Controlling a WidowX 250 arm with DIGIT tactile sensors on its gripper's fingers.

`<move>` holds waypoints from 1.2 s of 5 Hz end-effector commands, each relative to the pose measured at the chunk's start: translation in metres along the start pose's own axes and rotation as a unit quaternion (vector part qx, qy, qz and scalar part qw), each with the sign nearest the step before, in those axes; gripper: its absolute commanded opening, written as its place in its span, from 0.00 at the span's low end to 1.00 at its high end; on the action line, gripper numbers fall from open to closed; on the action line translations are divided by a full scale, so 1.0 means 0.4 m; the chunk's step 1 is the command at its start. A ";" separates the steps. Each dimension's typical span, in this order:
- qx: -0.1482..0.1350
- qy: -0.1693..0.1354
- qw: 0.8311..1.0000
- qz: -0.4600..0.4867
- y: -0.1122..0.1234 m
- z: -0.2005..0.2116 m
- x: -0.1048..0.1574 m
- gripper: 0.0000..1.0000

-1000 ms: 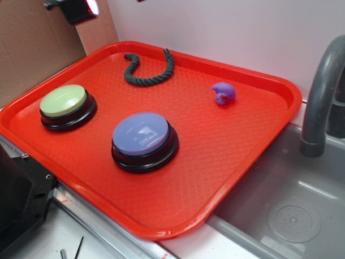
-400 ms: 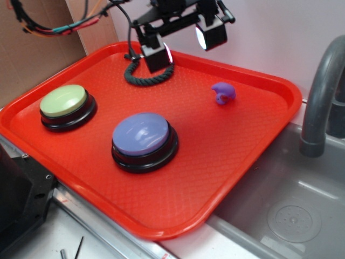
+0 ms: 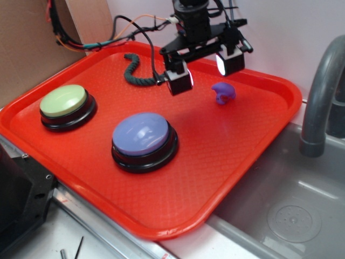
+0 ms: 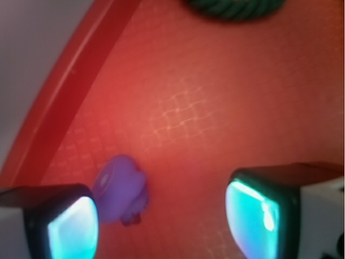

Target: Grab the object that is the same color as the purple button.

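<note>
The small glossy purple curled piece [image 3: 223, 93] lies on the red tray [image 3: 253, 140] at the back right. In the wrist view the piece [image 4: 121, 186] sits just beside my left finger, blurred. My gripper [image 3: 205, 69] hangs open above the tray, just left of the piece, its glowing pads [image 3: 228, 63] wide apart and nothing between them; in the wrist view the gripper [image 4: 161, 224] spans the lower edge. The purple button [image 3: 143, 137], a lavender dome on a black base, stands at the tray's front middle.
A yellow-green button [image 3: 67, 105] stands at the tray's left. A dark green rope piece [image 3: 135, 73] lies at the back, partly behind the gripper, and shows at the top of the wrist view [image 4: 234, 9]. A grey sink [image 3: 291, 210] and faucet [image 3: 323, 91] are at the right.
My gripper has come in from the upper left, moved right across the rope and lower, and now hangs next to the purple piece. Nothing on the tray has moved.
</note>
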State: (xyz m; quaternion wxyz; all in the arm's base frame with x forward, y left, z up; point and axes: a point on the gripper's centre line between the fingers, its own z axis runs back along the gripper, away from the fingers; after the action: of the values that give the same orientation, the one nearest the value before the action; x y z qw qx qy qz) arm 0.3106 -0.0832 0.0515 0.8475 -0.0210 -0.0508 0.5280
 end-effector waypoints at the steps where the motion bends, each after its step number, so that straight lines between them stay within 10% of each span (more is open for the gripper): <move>1: -0.015 -0.007 1.000 -0.001 -0.046 -0.019 0.027 1.00; 2: -0.005 -0.009 1.000 0.006 -0.050 -0.031 0.036 1.00; 3: -0.006 -0.014 1.000 0.003 -0.048 -0.042 0.031 0.00; 6: -0.022 0.038 0.991 -0.124 0.002 0.077 0.023 0.00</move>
State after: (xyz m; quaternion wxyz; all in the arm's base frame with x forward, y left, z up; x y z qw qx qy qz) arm 0.3034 -0.0855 0.0650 0.9101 -0.0365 -0.0066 0.4127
